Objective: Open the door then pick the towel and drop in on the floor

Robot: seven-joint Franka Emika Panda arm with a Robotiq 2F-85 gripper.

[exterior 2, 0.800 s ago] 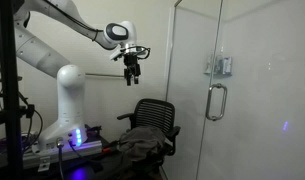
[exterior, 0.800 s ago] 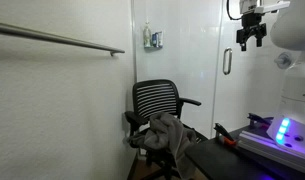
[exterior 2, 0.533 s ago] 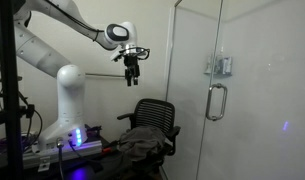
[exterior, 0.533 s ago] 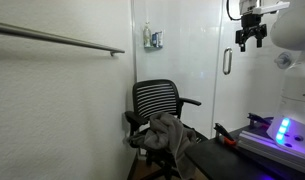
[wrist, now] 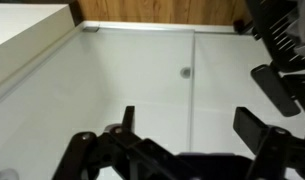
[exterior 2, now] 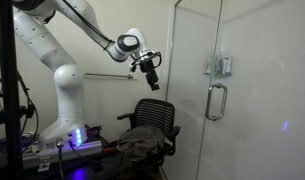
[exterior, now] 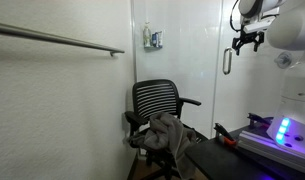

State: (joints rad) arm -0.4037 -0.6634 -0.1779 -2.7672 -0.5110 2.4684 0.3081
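1. Leftmost, in an exterior view, the white jointed robot arm (exterior 2: pixel 64 85) rises from its base and reaches up and to the right. It is the only arm, so the approach falls to it alone.
2. Next, the black two-fingered tool (exterior 2: pixel 152 66) hangs high in open air, with its jaws spread wide, empty and touching nothing.
3. Below it, the crumpled grey cloth towel (exterior 2: pixel 142 140) is draped over the seat and front edge of the black mesh-backed office chair (exterior 2: pixel 157 110). It plays no part in this step.
4. Further right stands the tall clear glass shower door (exterior 2: pixel 197 130), shut as far as I can judge.
5. Rightmost, at that door's edge, sits the vertical D-shaped silver metal pull handle (exterior 2: pixel 217 101). It lies to the right of the tool and lower, well apart from it, with its long axis upright.
6. By my judgement, opening the door has not yet begun. The tool likely needs to travel right and down, then set its jaws to straddle the upright bar across its width.
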